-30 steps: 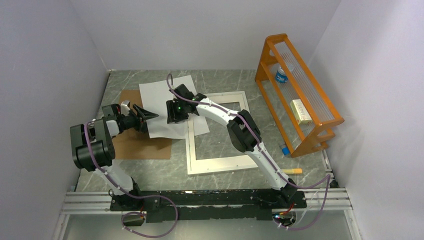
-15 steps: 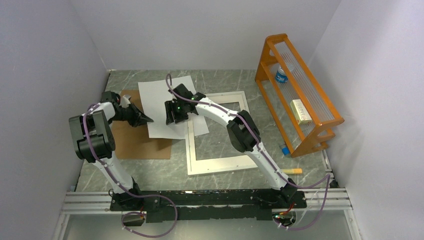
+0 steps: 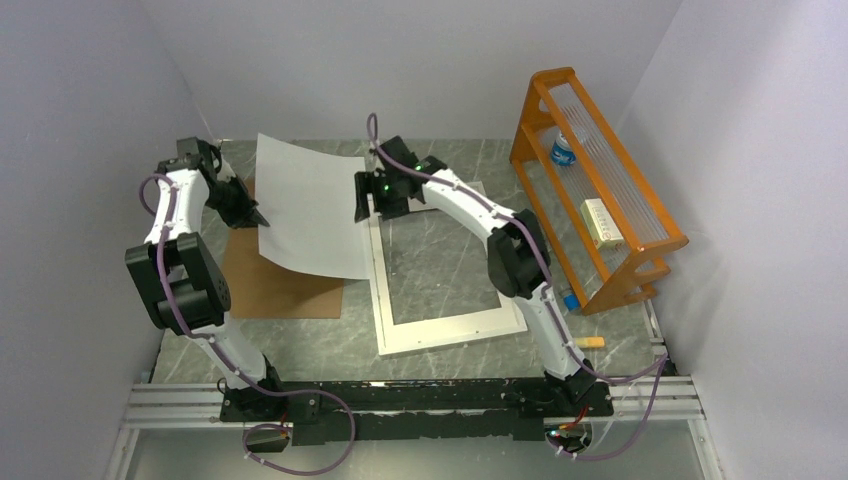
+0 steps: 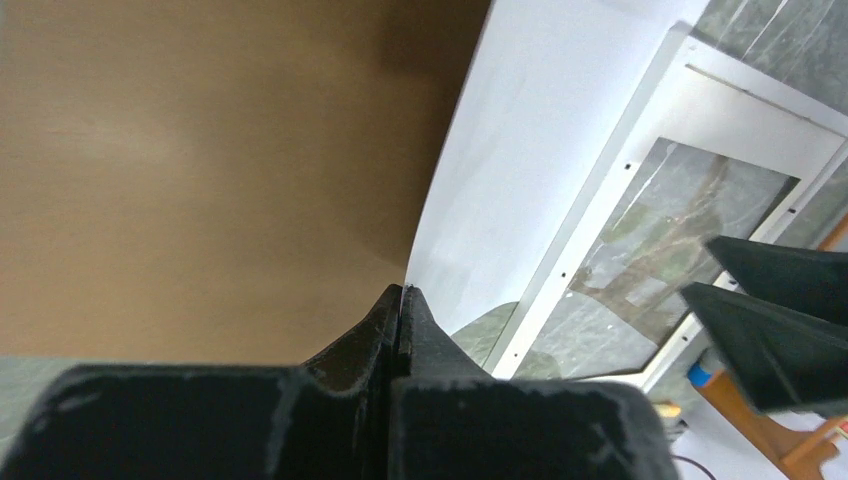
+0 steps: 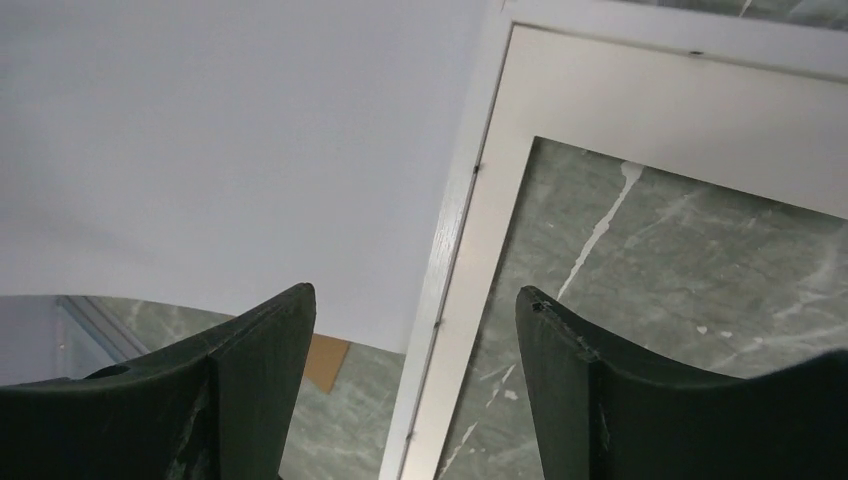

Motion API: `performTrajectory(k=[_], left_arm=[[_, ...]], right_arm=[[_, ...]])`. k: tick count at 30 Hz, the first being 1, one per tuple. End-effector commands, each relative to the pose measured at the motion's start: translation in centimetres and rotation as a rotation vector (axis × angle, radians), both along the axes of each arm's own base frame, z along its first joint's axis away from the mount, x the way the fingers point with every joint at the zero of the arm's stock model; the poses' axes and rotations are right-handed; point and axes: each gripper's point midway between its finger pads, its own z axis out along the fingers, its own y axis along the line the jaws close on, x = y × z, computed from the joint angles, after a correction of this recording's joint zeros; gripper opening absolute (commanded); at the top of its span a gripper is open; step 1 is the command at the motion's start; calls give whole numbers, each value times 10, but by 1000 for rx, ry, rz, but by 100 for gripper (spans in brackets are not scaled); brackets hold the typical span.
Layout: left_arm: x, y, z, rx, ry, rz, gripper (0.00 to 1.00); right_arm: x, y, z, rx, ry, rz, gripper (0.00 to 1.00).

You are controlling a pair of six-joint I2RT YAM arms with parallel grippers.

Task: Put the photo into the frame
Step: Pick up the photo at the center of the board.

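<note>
The photo (image 3: 310, 205) shows its plain white reverse and hangs curved above the table, its left edge pinched in my shut left gripper (image 3: 258, 217). In the left wrist view the sheet (image 4: 530, 150) rises from the closed fingertips of that gripper (image 4: 403, 292). The frame (image 3: 450, 328) lies flat on the marble to the photo's right, a silver-white border around bare table. My right gripper (image 3: 372, 212) hovers open over the frame's far-left corner. Its wrist view shows the frame's rail (image 5: 455, 250) below the gripper (image 5: 415, 300), and the photo (image 5: 230, 130) to the left, untouched.
A brown backing board (image 3: 270, 290) lies under and left of the lifted photo. An orange rack (image 3: 600, 190) holding a bottle and a small box stands at the right wall. Grey walls close in on the left, the back and the right.
My left gripper shut on the photo's left edge and raised it up and toward the back left. The right gripper opened wider and rose over the frame's far-left corner.
</note>
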Motion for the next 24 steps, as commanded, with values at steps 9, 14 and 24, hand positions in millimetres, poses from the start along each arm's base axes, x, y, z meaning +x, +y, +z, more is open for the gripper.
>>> performTrajectory(k=[9, 14, 24], left_arm=[[-18, 26, 123, 271, -173, 4, 2], [-22, 29, 154, 375, -230, 19, 3], [-29, 51, 229, 476, -375, 244, 3]], right_arm=[[-14, -10, 82, 74, -79, -98, 78], [-21, -14, 96, 106, -80, -118, 79], [-43, -33, 112, 143, -48, -188, 79]])
